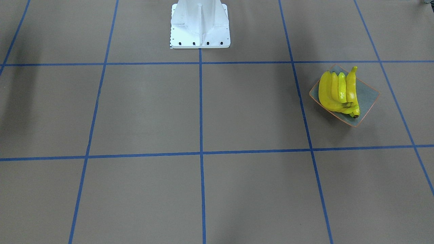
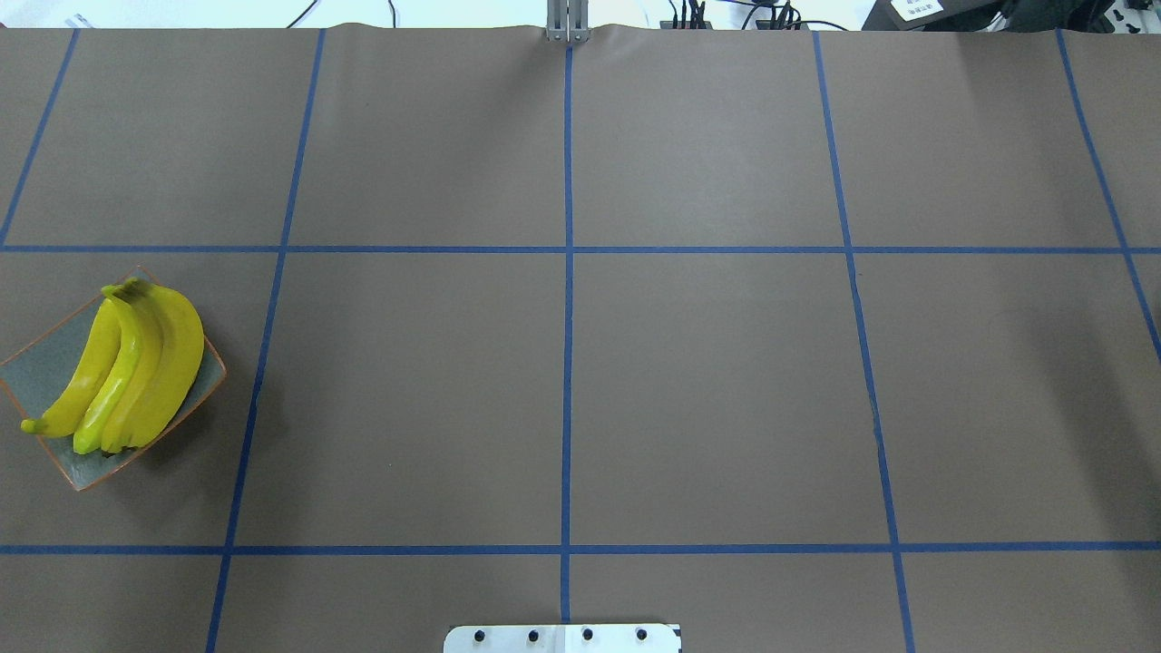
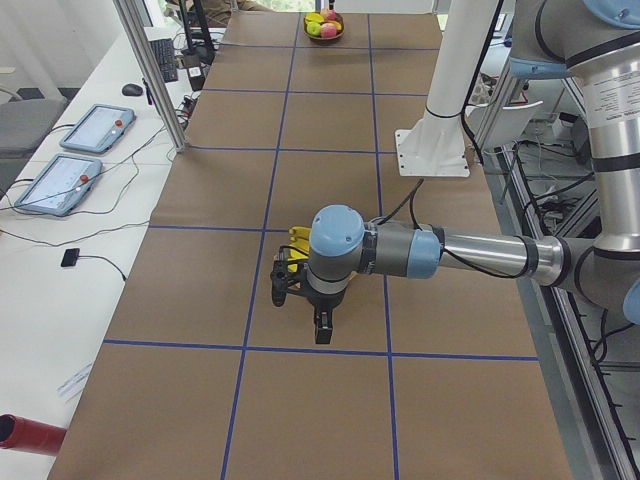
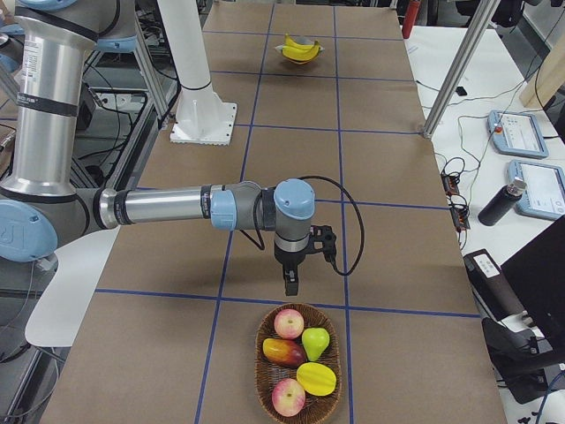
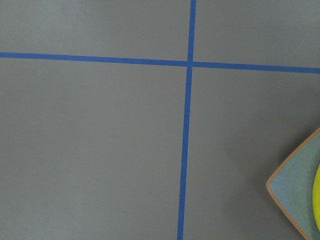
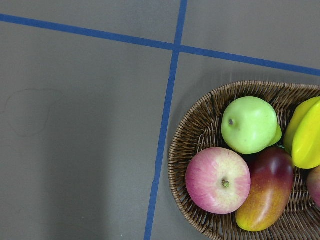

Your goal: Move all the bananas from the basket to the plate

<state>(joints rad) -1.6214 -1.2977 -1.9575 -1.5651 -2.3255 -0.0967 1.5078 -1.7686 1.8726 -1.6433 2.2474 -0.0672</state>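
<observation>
**All four bananas on the plate, both grippers just hanging over the table**

The four bananas (image 2: 136,372) are lying side by side on the plate (image 2: 41,367). They all curve the same way, and their dark stems are bunched together at the end away from the robot. The plate is over on the robot's left side of the table (image 2: 707,399), turned corner-on to the blue tape lines (image 2: 567,272). One banana tip pokes just past the rim.

The left gripper (image 3: 322,328) hangs pointing straight down over the table, near the plate. Its wrist camera only catches one corner of the plate and a sliver of yellow at the frame edge. It only shows up in a side view, so I honestly can't tell if the fingers are spread or pinched together.

Same deal with the right gripper (image 4: 291,281). It points down over the table, just short of the basket (image 4: 262,375), and I can't tell how far apart its fingers are. The basket is at the other end of the table, well apart from the plate. It holds pinkish apples (image 6: 218,180), a green pear (image 6: 249,125), a mango (image 6: 265,190) and a yellow fruit (image 6: 306,132).
</observation>
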